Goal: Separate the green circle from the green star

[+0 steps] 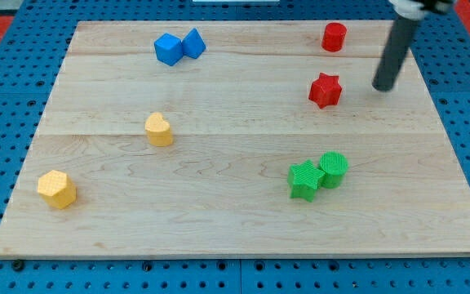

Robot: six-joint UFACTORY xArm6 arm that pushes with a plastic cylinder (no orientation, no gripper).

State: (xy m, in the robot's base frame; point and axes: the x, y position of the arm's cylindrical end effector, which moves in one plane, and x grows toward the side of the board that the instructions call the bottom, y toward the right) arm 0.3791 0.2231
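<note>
The green circle [333, 169] and the green star [304, 180] sit touching each other at the lower right of the wooden board [219, 212], the circle on the star's right. My tip [383, 86] is at the upper right of the board, well above the green pair and just right of the red star [325, 90]. It touches no block.
A red cylinder [334, 37] stands near the top edge. Two blue blocks [179, 46] touch each other at the top left. A yellow heart [159, 130] lies left of centre. A yellow hexagon [57, 189] lies at the lower left.
</note>
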